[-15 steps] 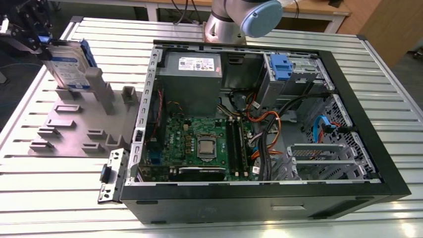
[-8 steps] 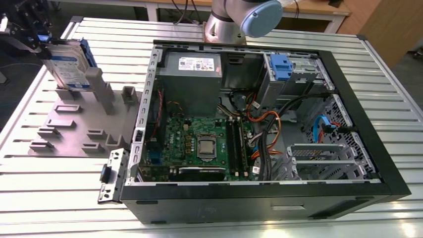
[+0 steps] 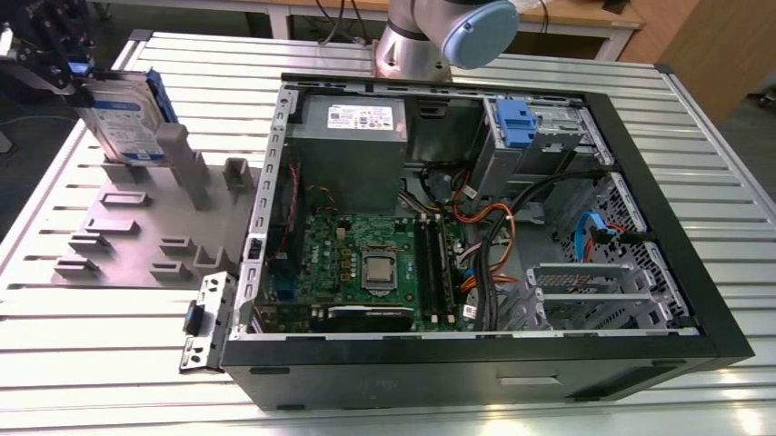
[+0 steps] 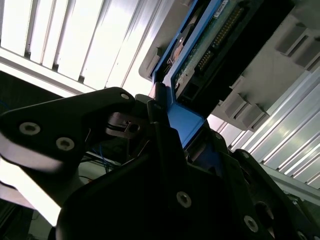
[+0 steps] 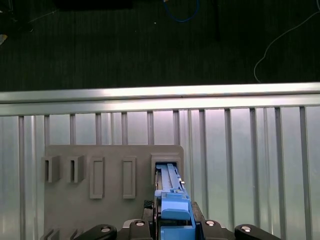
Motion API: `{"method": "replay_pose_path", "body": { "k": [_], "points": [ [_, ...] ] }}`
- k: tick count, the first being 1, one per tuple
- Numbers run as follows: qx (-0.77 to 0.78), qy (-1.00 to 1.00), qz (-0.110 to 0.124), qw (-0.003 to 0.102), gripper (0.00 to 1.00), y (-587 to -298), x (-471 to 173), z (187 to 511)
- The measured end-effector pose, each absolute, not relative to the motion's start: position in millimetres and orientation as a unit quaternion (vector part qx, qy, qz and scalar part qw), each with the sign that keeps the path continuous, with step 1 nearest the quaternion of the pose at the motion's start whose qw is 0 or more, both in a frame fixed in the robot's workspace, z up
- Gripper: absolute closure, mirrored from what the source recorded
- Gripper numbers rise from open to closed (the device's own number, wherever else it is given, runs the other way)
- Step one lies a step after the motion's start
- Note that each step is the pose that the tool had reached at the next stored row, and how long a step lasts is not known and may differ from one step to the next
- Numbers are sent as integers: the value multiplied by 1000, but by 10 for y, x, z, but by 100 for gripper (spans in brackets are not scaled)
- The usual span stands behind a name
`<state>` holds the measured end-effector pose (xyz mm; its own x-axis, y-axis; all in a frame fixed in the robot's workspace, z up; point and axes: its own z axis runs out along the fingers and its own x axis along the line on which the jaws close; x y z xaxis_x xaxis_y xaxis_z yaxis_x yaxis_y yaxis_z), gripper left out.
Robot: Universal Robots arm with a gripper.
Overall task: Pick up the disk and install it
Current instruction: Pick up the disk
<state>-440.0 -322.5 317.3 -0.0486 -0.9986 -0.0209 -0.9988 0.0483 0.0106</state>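
Note:
The disk [image 3: 122, 123] stands on edge in a slot at the far end of the grey slotted holder [image 3: 134, 227], at the exterior view's left; its white-and-blue label faces the camera and a blue carrier runs along its edge. My gripper [image 3: 73, 77] sits on its upper end, shut on the blue carrier. In the first wrist view the disk [image 5: 172, 200] reaches down into the holder [image 5: 110, 210] slot with the gripper [image 5: 175, 227] around its tab. In the second wrist view the black fingers [image 4: 100, 115] clamp the disk's [image 4: 210, 45] blue end tab.
An open computer case [image 3: 679, 227] lies on the slatted metal table [image 3: 85, 363] at the exterior view's right, with motherboard [image 3: 363, 263], cables and another blue drive carrier [image 3: 515, 123] in its bay. The arm's base [image 3: 437, 36] stands behind the case. The table edge [image 5: 160, 95] lies just beyond the holder.

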Motion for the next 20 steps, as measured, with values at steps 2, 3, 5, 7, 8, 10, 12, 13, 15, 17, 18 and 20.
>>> {"method": "replay_pose_path", "body": {
  "k": [2, 3, 5, 7, 8, 10, 12, 13, 15, 17, 18, 20],
  "points": [
    [-690, 724, 11, 4, 63, -3225, -4400, 3178],
    [-690, 724, 11, 4, 63, -3225, -4400, 3180],
    [-690, 724, 11, 4, 63, -3225, -4400, 3182],
    [-690, 724, 11, 4, 63, -3225, -4400, 3187],
    [-690, 724, 11, 4, 63, -3225, -4400, 3191],
    [-690, 724, 11, 4, 63, -3225, -4400, 3201],
    [-690, 724, 11, 4, 63, -3225, -4400, 3210],
    [-690, 724, 11, 4, 63, -3225, -4400, 3215],
    [-690, 724, 11, 4, 63, -3225, -4400, 3224],
    [-690, 724, 11, 4, 63, -3225, -4400, 3234],
    [-690, 724, 11, 4, 63, -3225, -4400, 3239],
    [-690, 724, 11, 4, 63, -3225, -4400, 3251]
  ]
}}
